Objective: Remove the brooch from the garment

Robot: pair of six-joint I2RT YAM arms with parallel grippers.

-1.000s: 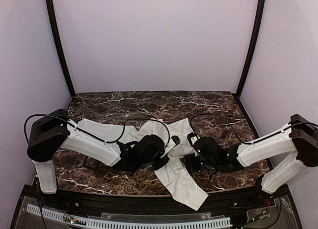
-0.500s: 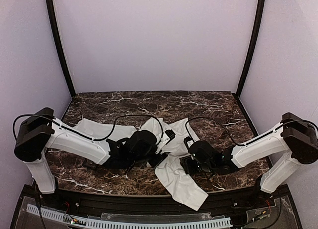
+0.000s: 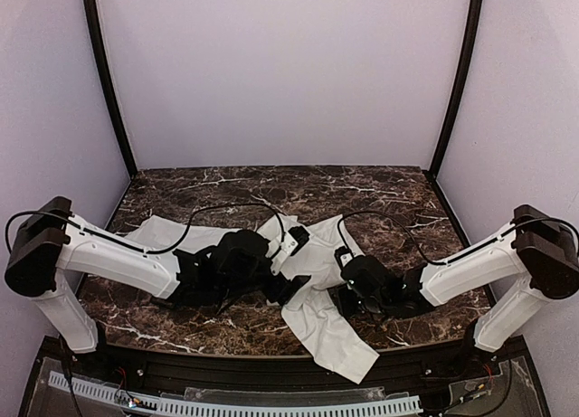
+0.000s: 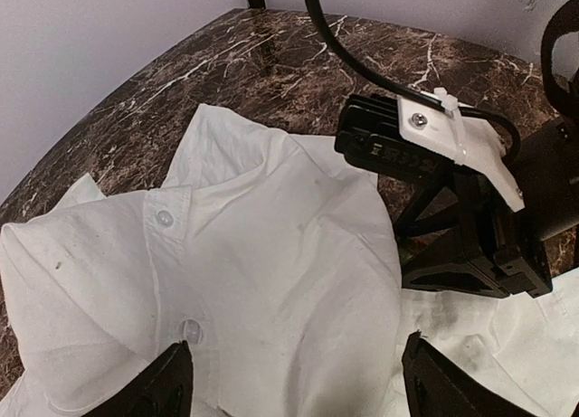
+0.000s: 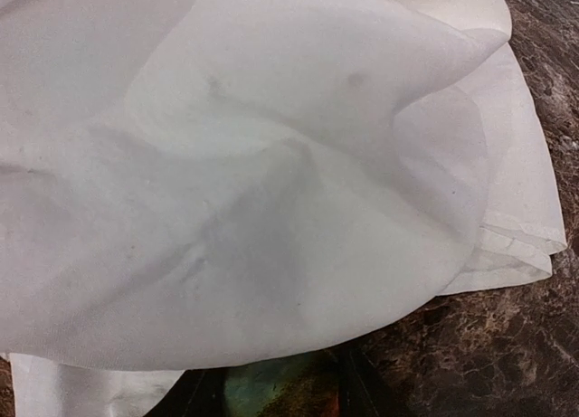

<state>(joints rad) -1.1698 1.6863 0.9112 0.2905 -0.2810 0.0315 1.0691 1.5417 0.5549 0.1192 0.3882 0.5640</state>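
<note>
The task looks well advanced: the shirt lies rumpled across the counter with one end hanging over its near edge, and the brooch shows as a green and orange thing between the right hand's fingers, but whether it is on the cloth or off it cannot be told. Two small pale discs along the front band, seen from the left wrist, read as buttons, not the pin. The right hand has the brooch between its fingers, so finding the brooch is judged as done. The left hand hangs just above the shirt front, fingers spread wide, holding nothing. The right hand is pushed in under a billow of cloth with its fingers showing around the brooch; how far it is open, and whether it pinches the fabric, cannot be told
</note>
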